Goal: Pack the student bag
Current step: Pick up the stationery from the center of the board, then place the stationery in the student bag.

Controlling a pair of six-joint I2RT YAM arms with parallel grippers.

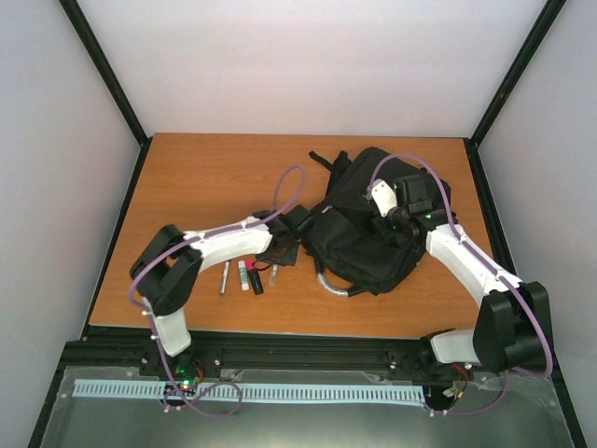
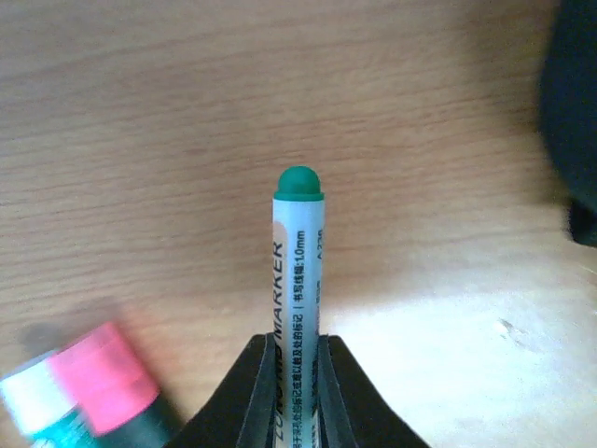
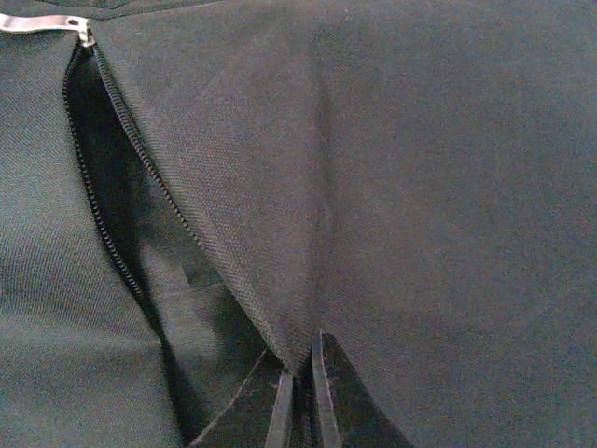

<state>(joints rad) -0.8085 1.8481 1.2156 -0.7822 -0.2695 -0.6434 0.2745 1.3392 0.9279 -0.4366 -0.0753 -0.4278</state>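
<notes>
Two grips: left hand (image 2: 297,378) clamps a green-tipped marker (image 2: 298,261), right hand (image 3: 300,392) pinches the student bag (image 3: 420,187) fabric.

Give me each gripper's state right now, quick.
Left gripper: closed on the green-capped marker.
Right gripper: closed, pinching the student bag fabric at the open zip's edge.

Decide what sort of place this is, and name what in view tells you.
Probably a robotics lab test cell: a left arm and right arm mounted along the near edge of a wooden table, plain white walls held by black frame posts, and a black backpack laid out as work material.
</notes>
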